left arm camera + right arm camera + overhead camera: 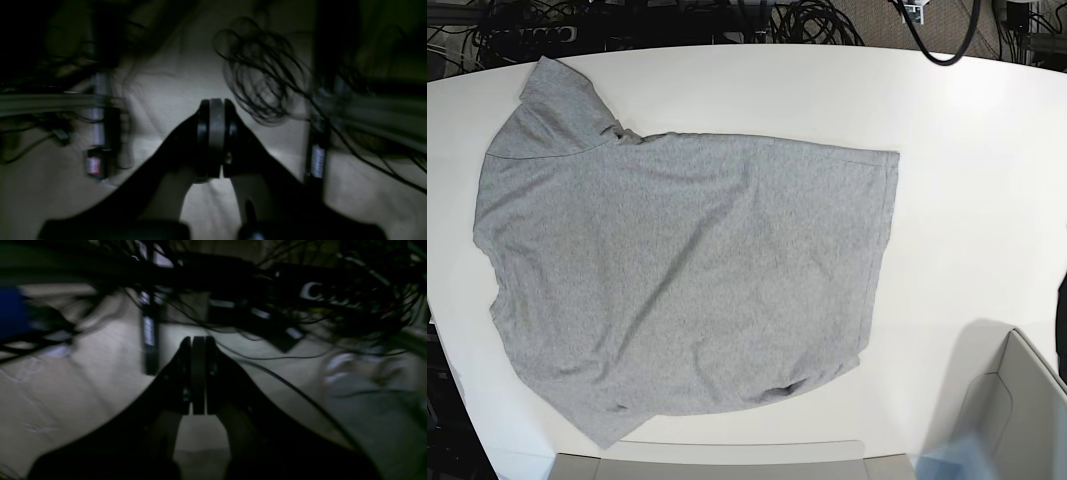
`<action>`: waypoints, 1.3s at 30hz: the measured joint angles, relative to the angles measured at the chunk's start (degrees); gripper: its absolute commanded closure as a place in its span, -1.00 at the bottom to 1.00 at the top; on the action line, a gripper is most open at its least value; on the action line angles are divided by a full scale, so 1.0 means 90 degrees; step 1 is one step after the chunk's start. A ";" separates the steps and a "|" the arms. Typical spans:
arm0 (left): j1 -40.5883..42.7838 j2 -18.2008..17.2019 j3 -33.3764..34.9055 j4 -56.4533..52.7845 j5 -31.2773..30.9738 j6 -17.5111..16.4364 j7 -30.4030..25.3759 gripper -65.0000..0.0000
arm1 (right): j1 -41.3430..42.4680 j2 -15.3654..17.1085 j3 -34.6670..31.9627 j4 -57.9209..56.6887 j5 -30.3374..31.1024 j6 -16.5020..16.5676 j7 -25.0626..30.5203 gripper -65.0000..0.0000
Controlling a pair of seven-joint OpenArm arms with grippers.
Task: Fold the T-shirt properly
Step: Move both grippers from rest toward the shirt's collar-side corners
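The heather-grey T-shirt [687, 280] lies spread flat on the white table [967, 150], plain side up, with no lettering showing. One sleeve [552, 110] points to the far left corner and the hem [882, 240] is on the right. Neither gripper shows in the base view. In the left wrist view my left gripper [217, 106] is shut and empty, off the table and over a dim floor. In the right wrist view my right gripper [198, 343] is also shut and empty, over the floor.
Black cables [807, 20] lie beyond the table's far edge. A grey box-like part [1017, 400] stands at the near right and a grey slab [707, 462] at the near edge. The wrist views show tangled cables [263, 76] and dark frame legs [150, 336].
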 measured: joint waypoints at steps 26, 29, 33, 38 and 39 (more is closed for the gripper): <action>0.2098 0.0005 -0.1166 0.5221 -0.0002 -0.0034 0.0913 1.00 | -0.1753 0.0274 0.2232 0.5428 0.0442 0.0034 0.0010 1.00; 0.1957 0.0002 -0.1151 0.5659 -0.0002 0.0000 0.0964 1.00 | -0.1231 0.0255 0.2373 0.5377 0.0444 0.0000 -0.0005 1.00; 0.1460 -0.0002 -0.1032 0.5850 -0.0002 -0.0015 0.0911 1.00 | -0.0894 0.0221 0.2378 0.5379 0.0444 0.0024 -0.0104 1.00; 0.0874 0.0002 -0.0600 0.5841 -0.0002 0.0017 0.0962 1.00 | -0.0350 0.0243 0.2191 0.5394 0.0444 0.0046 -0.0226 1.00; 0.0801 0.0000 -0.0471 0.5841 -0.0002 -0.0012 0.0962 0.99 | -0.0272 0.0233 0.2191 0.5391 0.0444 0.0053 -0.0257 1.00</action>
